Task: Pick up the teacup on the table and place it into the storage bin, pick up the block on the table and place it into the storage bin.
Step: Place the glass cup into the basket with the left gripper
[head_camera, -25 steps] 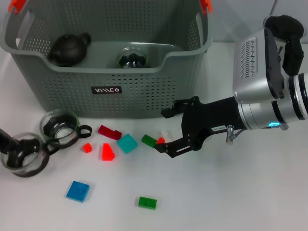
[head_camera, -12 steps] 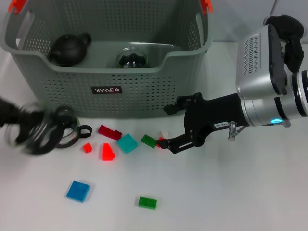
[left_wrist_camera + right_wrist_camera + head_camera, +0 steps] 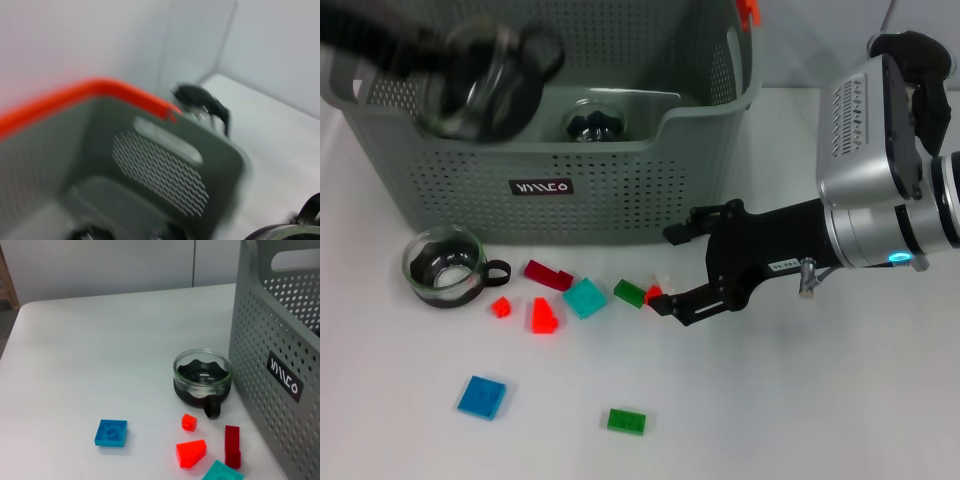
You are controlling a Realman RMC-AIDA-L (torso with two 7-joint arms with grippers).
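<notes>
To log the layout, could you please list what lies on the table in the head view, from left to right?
Teacup → small red block → teal block → green block → right hand.

Silver right arm [image 3: 880, 190], black gripper [image 3: 665, 270]; left arm apparently black.

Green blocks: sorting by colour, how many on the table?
2. One green block lies by the right claw; the other, alone, nearer the robot. The arm may hide more.
</notes>
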